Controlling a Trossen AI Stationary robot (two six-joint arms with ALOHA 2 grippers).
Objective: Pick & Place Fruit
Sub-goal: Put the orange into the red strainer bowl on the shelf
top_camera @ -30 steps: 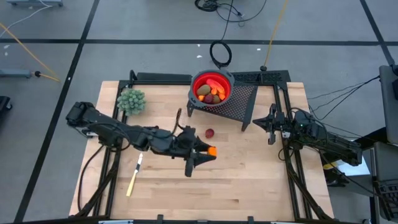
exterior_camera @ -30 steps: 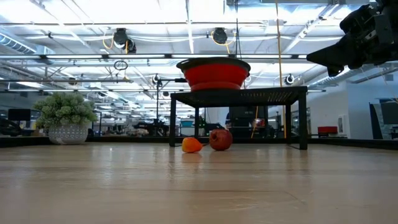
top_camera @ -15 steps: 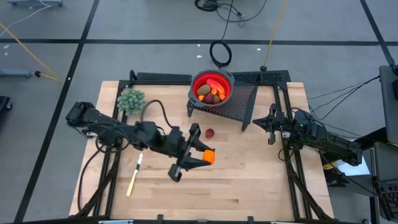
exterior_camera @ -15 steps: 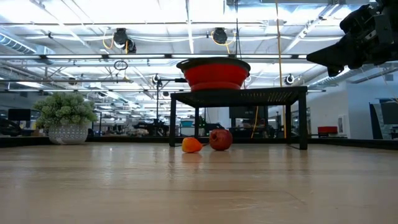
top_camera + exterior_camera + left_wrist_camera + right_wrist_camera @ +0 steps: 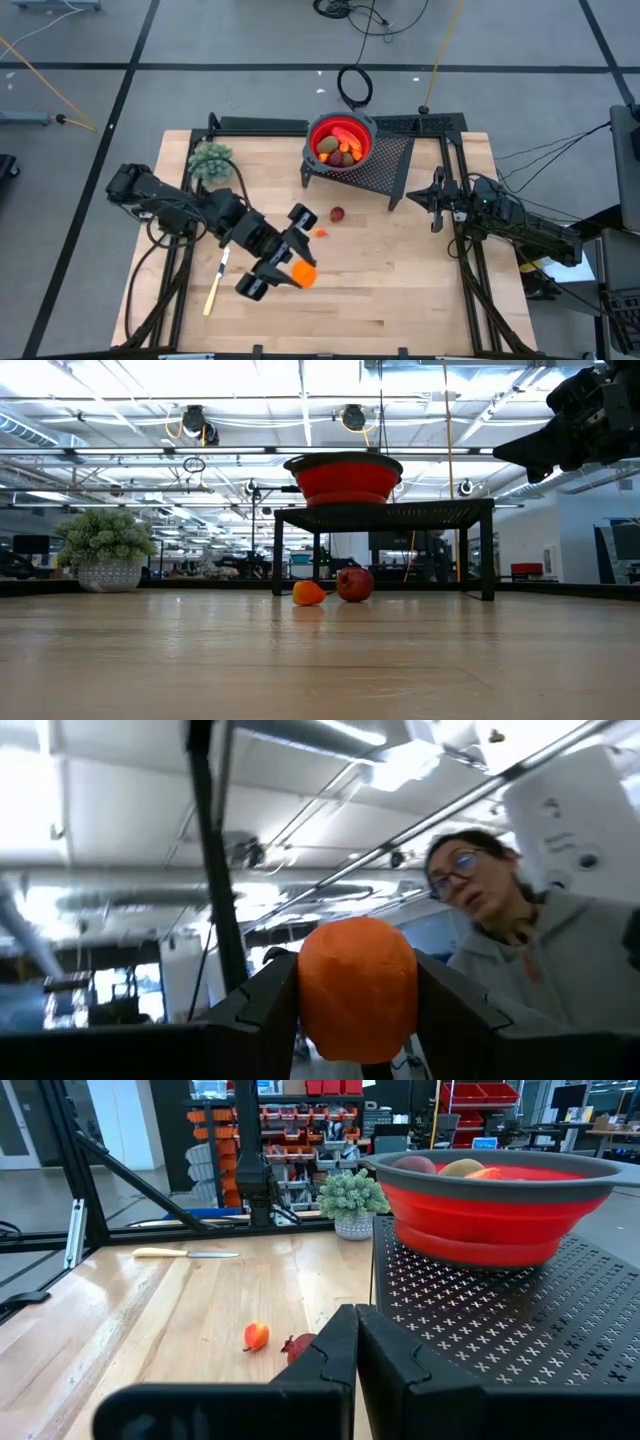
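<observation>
**High view: left gripper lifted a small orange fruit clear of the table**

High view showed the left gripper (image 5: 297, 272) at lower centre of the frame, its fingers pinching a small orange fruit (image 5: 303, 274) above the wooden table (image 5: 400, 290). In the left wrist view that fruit (image 5: 357, 986) sat squarely between both fingers (image 5: 265, 1010), held across its middle. It looked light, round and smooth, probably firm; a grip off the widest part could let it squirt out.

Near frame centre a tiny orange bit (image 5: 319, 232) and a dark red ball (image 5: 338, 214) lay on the table, close together. The red bowl (image 5: 341, 142), upper centre on a black mesh stand (image 5: 385, 165), already contained several fruits.

The right gripper (image 5: 436, 205) waited at centre right, fingers pressed together.
</observation>
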